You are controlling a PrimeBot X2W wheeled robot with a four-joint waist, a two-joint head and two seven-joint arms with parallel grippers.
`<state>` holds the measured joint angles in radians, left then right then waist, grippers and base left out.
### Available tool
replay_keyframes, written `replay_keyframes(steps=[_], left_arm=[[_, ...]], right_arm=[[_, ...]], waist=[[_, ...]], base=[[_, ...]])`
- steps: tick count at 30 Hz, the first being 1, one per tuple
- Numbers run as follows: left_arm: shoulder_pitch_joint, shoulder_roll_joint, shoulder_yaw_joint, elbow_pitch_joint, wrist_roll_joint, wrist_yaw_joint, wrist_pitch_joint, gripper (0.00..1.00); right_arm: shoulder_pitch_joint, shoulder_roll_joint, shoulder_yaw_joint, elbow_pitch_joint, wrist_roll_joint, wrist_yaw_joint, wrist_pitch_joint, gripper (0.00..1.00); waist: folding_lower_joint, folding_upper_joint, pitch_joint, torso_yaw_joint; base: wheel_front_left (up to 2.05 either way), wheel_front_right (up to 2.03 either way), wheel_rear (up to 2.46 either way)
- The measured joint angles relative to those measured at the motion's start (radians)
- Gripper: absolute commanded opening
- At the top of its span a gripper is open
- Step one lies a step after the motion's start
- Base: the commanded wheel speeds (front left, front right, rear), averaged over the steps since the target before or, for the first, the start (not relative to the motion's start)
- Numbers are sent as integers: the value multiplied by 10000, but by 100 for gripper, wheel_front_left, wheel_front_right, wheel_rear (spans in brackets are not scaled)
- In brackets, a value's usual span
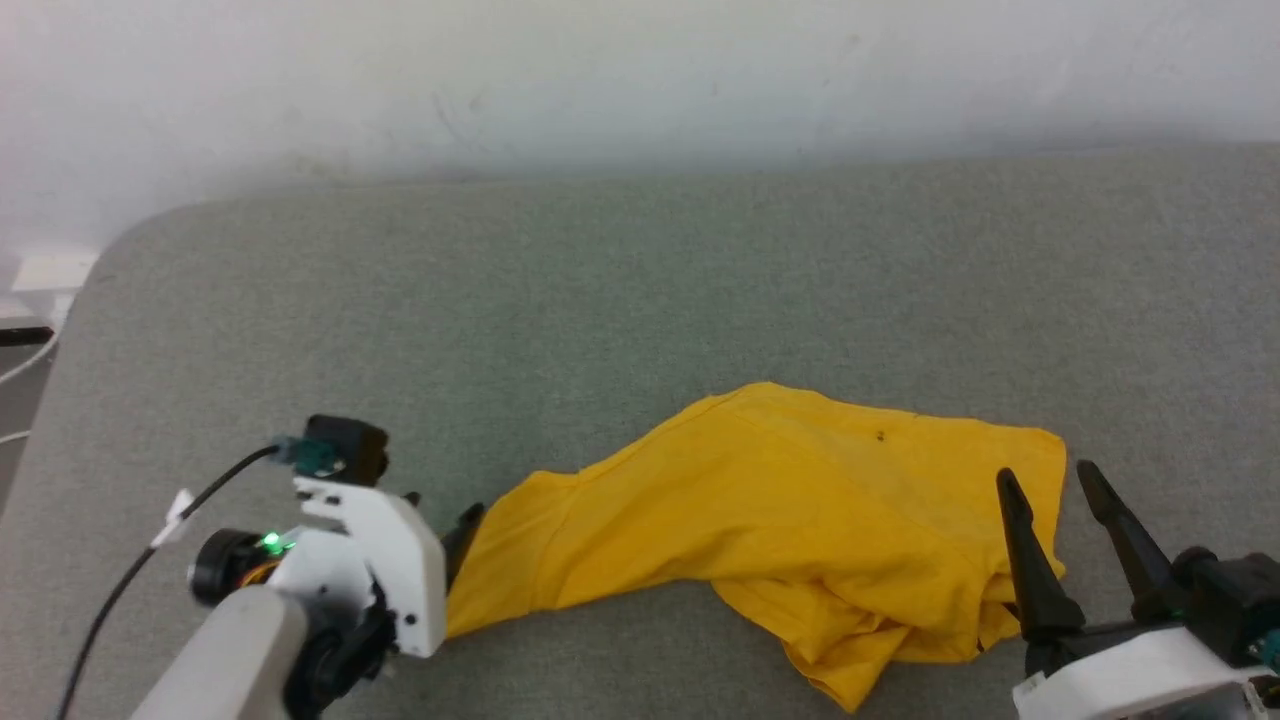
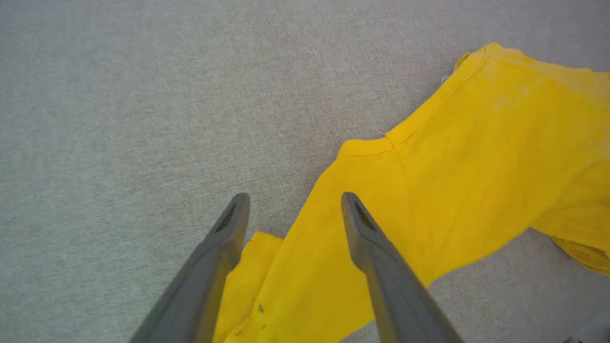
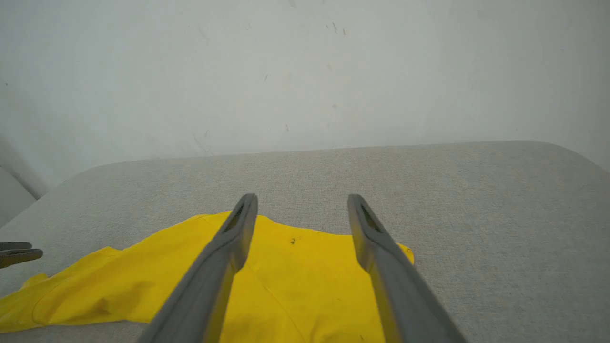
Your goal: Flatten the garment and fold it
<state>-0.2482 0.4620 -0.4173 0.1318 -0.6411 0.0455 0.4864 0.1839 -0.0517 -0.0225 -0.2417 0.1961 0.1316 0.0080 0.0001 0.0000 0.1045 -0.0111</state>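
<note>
Loosely rumpled, the garment point(image 1: 790, 500) lies on the grey fabric surface point(image 1: 640, 280).

Grey woven fabric surface point(image 1: 640, 280), rounded corner at far left, slightly pilled. Butts against a plain white wall point(image 1: 640, 80) with a few scuffs and specks. Off the left edge: small white block point(image 1: 50, 272), thin white cable point(image 1: 25, 365), and a dark flat item point(image 1: 22, 335) I can't identify.
</note>
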Motion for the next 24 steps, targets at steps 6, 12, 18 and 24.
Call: replay_keyframes(steps=[6, 12, 18, 24], left_arm=[[-1079, -598, -754, 1680, 10, -617, 556, 100], [-1863, -698, -1032, 2767, 151, -857, 796, 0], [-2878, -918, -957, 3164, 1281, -142, -1074, 0], [-3355, -1499, -970, 4525, 1283, -65, -1538, 0]], right_arm=[[-377, 0, 163, 119, 2, 0, -4, 100], [-464, -2, 127, 336, 6, 0, -29, 100], [-530, -4, 46, 414, 6, 0, -40, 100], [-654, 0, 165, 500, 6, 0, -42, 100]], waist=[[1, 0, 427, -320], [0, 0, 621, -706], [1, 0, 707, -779], [1, 0, 754, -801]], base=[[0, 0, 0], [0, 0, 0], [0, 0, 0], [0, 0, 0]])
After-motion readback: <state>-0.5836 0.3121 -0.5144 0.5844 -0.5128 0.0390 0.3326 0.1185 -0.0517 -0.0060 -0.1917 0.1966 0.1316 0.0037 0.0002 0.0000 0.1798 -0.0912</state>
